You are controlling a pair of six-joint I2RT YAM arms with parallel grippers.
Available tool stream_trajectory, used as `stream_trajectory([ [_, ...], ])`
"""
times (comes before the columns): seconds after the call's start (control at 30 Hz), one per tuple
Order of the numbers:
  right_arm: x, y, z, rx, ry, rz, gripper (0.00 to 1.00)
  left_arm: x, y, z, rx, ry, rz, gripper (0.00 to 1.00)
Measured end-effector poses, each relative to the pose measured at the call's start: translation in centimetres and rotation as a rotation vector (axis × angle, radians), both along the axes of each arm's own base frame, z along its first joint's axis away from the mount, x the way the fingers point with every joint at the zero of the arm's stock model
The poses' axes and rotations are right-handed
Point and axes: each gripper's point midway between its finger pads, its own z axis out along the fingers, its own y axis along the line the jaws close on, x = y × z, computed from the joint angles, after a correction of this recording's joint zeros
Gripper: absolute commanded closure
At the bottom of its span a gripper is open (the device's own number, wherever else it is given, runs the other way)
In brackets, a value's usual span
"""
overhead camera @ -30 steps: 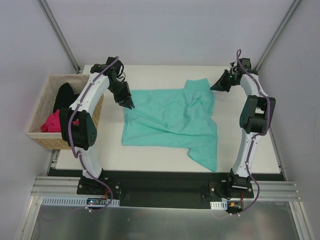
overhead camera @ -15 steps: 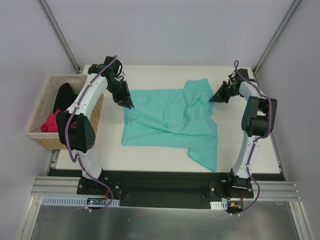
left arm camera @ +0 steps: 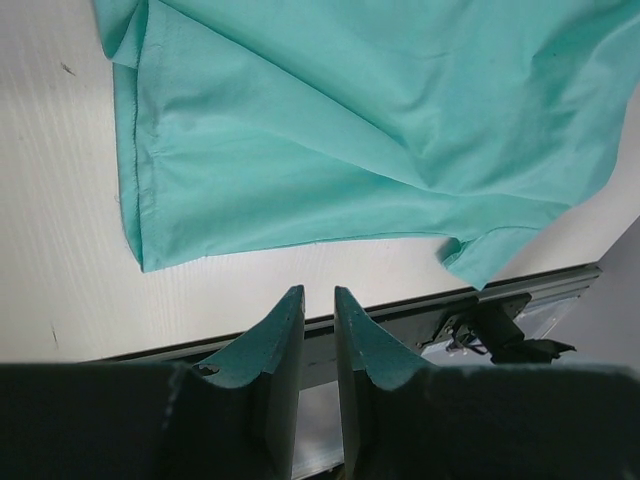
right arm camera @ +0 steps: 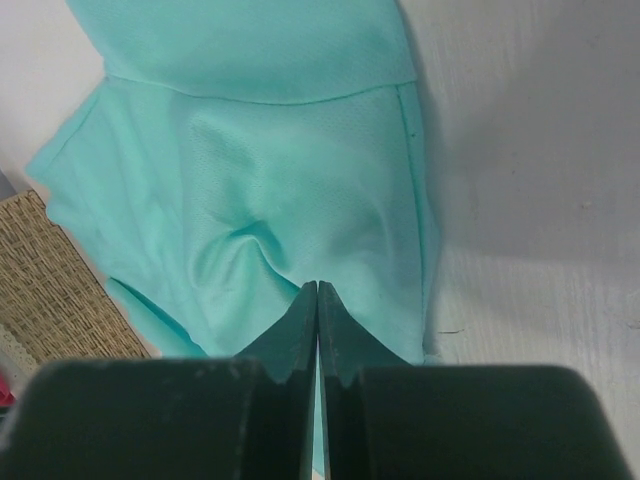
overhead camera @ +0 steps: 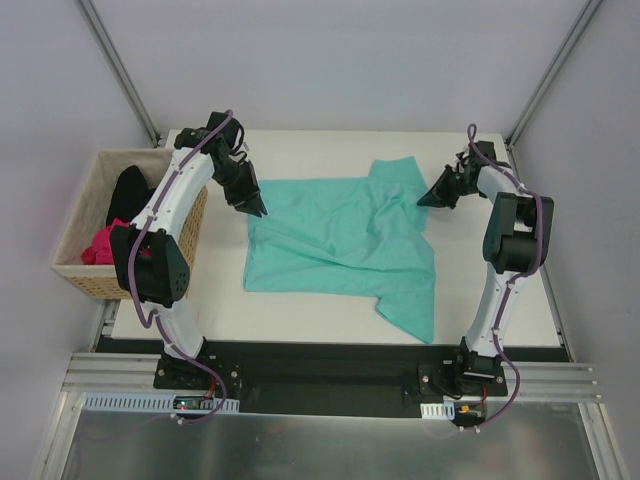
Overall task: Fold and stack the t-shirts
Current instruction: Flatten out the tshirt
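A teal t-shirt (overhead camera: 340, 235) lies spread and rumpled on the white table (overhead camera: 300, 315), one sleeve toward the back right. My left gripper (overhead camera: 260, 211) hovers at the shirt's back left corner; its jaws stand a little apart with nothing between them (left arm camera: 318, 290), and the teal cloth (left arm camera: 350, 130) lies beyond them. My right gripper (overhead camera: 423, 201) is at the shirt's back right edge, shut and empty (right arm camera: 317, 284), just above the teal fabric (right arm camera: 270, 170). A magenta pink t-shirt (overhead camera: 100, 245) and a black t-shirt (overhead camera: 128, 192) sit bunched in the basket.
The wicker basket (overhead camera: 80, 265) stands off the table's left edge, and its weave (right arm camera: 50, 280) shows in the right wrist view. A black rail (overhead camera: 330, 365) with the arm bases runs along the near edge. Grey walls close in the back and sides.
My right gripper has moved lower and nearer, up to the shirt's right edge. My left arm has barely shifted. The shirt lies as before.
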Motion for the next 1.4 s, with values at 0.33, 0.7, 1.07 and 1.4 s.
stream_trajectory([
  [0.33,-0.8,-0.2,-1.7,0.004,0.055,-0.025,0.99,0.1,0.0,0.3,0.002,-0.006,0.006,0.82],
  [0.7,-0.7,-1.9,-3.4,-0.001,0.109,-0.079,0.99,1.4,-0.2,0.7,0.001,-0.015,0.005,0.82],
  [1.07,3.0,-2.9,-3.2,-0.004,0.07,-0.103,0.99,3.0,-0.5,1.0,0.003,-0.014,0.002,0.82],
  [1.4,7.2,-3.9,-3.0,0.012,0.016,-0.121,0.99,2.5,-0.4,0.8,0.012,0.011,-0.003,0.82],
])
